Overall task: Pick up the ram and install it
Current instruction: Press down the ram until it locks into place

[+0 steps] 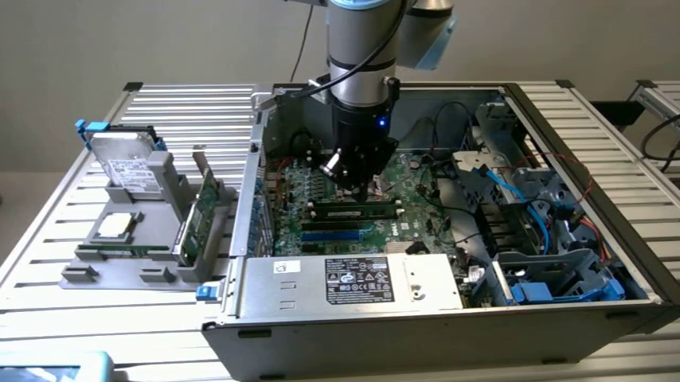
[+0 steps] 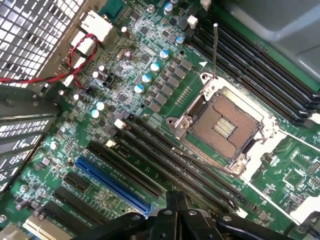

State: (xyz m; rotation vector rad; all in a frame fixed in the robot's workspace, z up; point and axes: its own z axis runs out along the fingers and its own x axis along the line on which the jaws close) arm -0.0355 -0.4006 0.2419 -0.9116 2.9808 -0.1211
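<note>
Storage holder (image 1: 117, 274), at the exterior view's left on the slatted surface (image 1: 43, 239), is seen carrying a hard drive (image 1: 127, 163), a silver CPU chip (image 1: 117, 227) and a broad green expansion card (image 1: 202, 219) stood on edge. To its right the open computer case (image 1: 250, 159) is shown, with the motherboard exposed and the power supply (image 1: 351, 278) along the near side.

The arm is lowered into the case, and the claw (image 1: 356, 185) is held over the middle of the board with its fingers pressed together, nothing being gripped between them. The ram (image 1: 356, 212) is found directly beneath the claw, lying along a memory slot; whether contact is made cannot be told.

In the wrist view the closed claw (image 2: 176, 205) is seen above the dark memory slots (image 2: 165, 150), beside the empty CPU socket (image 2: 225, 125) and a blue slot (image 2: 112, 182).

Farther right, blue cables (image 1: 531, 199) are visible.

The seating step is judged to be in hand, the pick-up being done. Any further move is judged to call for straight, even downward pressure, so that the stick is not tilted in its slot.
</note>
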